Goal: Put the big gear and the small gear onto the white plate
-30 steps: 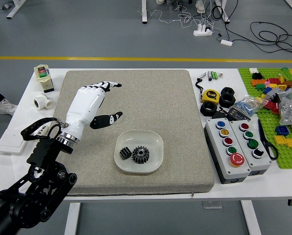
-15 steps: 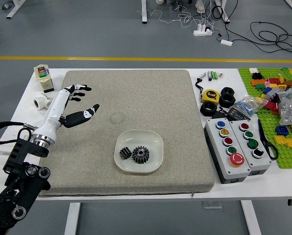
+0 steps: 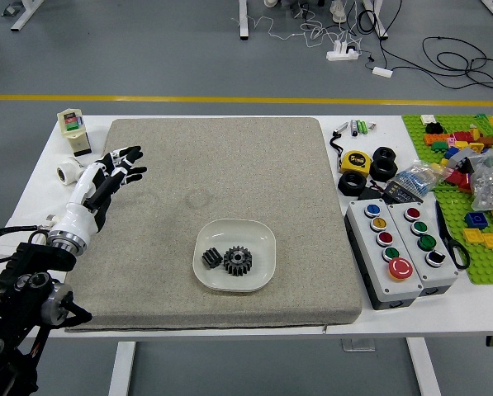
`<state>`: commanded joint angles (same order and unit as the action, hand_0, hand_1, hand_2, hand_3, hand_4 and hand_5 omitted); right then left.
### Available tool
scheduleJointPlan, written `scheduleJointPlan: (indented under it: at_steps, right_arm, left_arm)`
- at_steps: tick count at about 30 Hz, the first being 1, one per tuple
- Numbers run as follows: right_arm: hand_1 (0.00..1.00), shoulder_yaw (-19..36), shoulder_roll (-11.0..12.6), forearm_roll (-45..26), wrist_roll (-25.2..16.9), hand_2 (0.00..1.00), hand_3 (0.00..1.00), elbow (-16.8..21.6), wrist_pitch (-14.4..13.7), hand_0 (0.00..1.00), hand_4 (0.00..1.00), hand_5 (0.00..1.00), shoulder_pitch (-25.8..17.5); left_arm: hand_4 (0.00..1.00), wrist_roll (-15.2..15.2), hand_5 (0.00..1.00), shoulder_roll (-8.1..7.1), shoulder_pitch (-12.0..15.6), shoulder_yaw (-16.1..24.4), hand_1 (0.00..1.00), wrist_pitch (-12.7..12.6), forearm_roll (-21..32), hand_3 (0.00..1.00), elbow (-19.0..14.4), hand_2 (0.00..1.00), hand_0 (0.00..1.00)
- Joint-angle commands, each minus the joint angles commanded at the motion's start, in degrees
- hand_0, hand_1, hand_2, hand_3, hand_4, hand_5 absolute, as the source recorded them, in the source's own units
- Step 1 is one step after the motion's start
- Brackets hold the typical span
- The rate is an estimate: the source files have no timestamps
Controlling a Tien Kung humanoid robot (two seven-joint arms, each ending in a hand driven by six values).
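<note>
One plate (image 3: 260, 239) on the mat (image 3: 188, 181) holds two gears: the small gear (image 3: 212, 257) left, the big gear (image 3: 238, 261) just beside it. The left hand (image 3: 112, 177), loosely open and holding nothing, hangs over the mat's left edge. Rightward stand two button boxes (image 3: 380, 268), one tape measure (image 3: 356, 162) and a green board (image 3: 487, 272) bearing bricks (image 3: 475, 220).

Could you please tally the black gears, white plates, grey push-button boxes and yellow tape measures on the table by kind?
Black toothed gears: 2
White square plate with rounded corners: 1
Grey push-button boxes: 2
Yellow tape measure: 1
Total: 6
</note>
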<state>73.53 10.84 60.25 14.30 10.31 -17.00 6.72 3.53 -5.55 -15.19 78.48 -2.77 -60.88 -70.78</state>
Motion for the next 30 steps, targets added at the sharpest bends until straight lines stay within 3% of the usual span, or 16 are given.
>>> scheduleJointPlan:
  at_steps: [5, 30]
  right_arm:
    - [0.609, 0.0, 0.0, 0.0, 0.0, 0.697, 0.564, 0.0, 0.0, 0.600, 0.759, 0.707, -0.1]
    - [0.609, -0.1, -0.1, 0.2, 0.0, 0.697, 0.563, 0.0, 0.0, 0.600, 0.759, 0.708, -0.6]
  left_arm:
    - [0.836, 0.2, 0.805, 0.03, 0.2, 0.3, 0.752, 0.0, 8.8, 0.793, 0.4, 0.842, 0.758]
    - [0.849, 1.9, 0.841, -0.30, 0.9, 2.3, 0.805, -0.6, 5.8, 0.802, 2.0, 0.864, 0.777]
